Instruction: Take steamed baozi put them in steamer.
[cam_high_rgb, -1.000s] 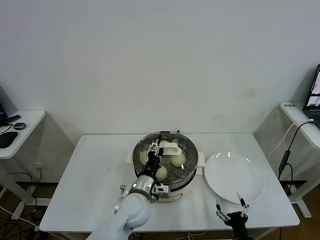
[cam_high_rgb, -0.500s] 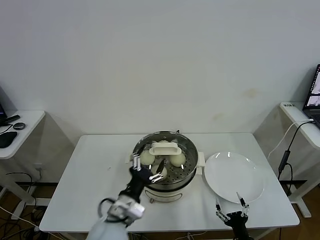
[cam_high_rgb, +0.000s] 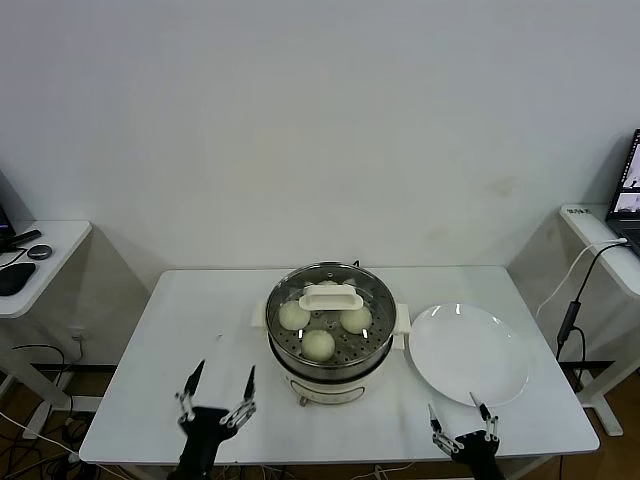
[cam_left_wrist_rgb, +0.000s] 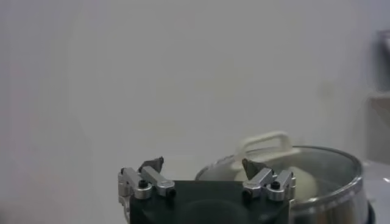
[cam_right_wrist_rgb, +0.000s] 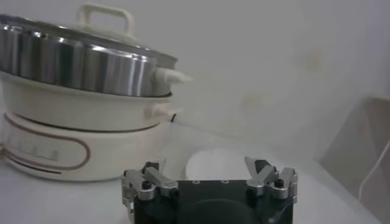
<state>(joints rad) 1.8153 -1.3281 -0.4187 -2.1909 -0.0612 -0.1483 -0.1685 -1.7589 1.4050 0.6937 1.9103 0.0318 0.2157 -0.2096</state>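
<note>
- My left gripper (cam_high_rgb: 218, 384) is spread wide, empty, at the table's (cam_high_rgb: 180, 320) near edge.
- My right gripper (cam_high_rgb: 459, 418) is equally wide, empty, near the plate (cam_high_rgb: 470, 355).
- Three baozi (cam_high_rgb: 318, 344) sit in the steamer (cam_high_rgb: 330, 365); its lid (cam_high_rgb: 330, 297) hides any fourth.

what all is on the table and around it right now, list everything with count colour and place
steamed baozi: three clearly seen, a fourth mostly hidden behind the lid handle, cream-white, inside the steamer
steamer: one, shiny steel on a white base, table centre
glass lid: one, clear with white handle, on the steamer
plate: one, white, bare, beside the steamer toward the robot's right
table: one, white
side desks: two, white, one each side
left gripper: one, black and silver, fingers open, near table edge
right gripper: one, black and silver, fingers open, near the plate
</note>
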